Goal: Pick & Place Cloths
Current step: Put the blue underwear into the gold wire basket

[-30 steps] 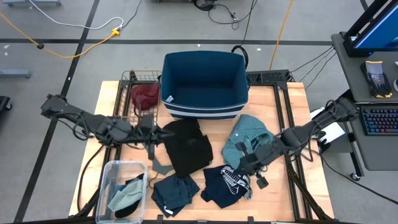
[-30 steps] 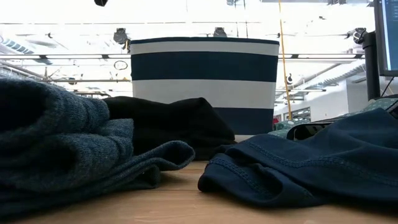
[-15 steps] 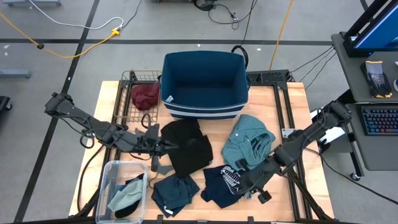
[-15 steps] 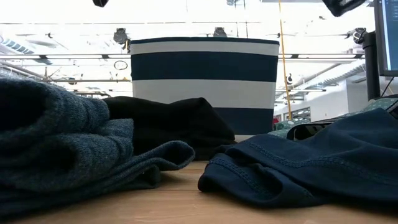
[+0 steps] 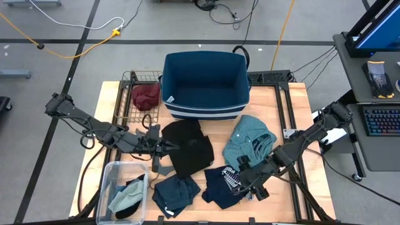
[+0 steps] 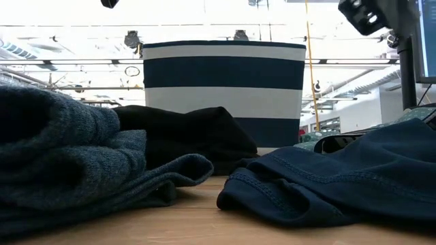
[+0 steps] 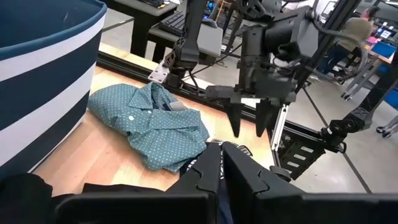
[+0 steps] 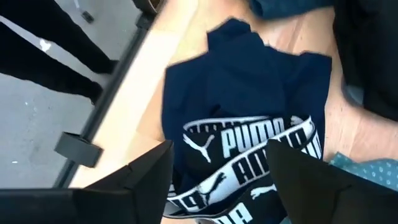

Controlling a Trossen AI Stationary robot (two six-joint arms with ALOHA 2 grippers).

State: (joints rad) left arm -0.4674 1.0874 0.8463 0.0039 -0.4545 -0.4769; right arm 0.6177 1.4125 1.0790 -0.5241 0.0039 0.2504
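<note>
Several cloths lie flat on the wooden table: a black one (image 5: 189, 149), a teal dotted shirt (image 5: 251, 139), a navy one with white print (image 5: 219, 187) and a dark teal one (image 5: 175, 192). A maroon cloth (image 5: 145, 95) lies in a wire rack, and a pale green one (image 5: 125, 197) in a clear bin. My right gripper (image 8: 219, 148) hangs open above the navy cloth (image 8: 249, 106), its fingers slanting down and clear of it. My left gripper (image 5: 167, 145) is shut and nearly level above the black cloth's left edge, with nothing between its fingers (image 7: 222, 163).
A navy basket with white stripes (image 5: 205, 107) stands at the table's far middle. A grey hanger (image 5: 160, 167) lies beside the black cloth. The clear bin (image 5: 110, 181) sits at the near left corner. Black rails (image 5: 289, 112) frame the table's right side.
My right gripper has sunk toward the navy cloth, gone toward the table's near edge and tipped further down. My left gripper has gone a little toward the table's near edge and down, over the black cloth's left edge. The cloths have not moved.
</note>
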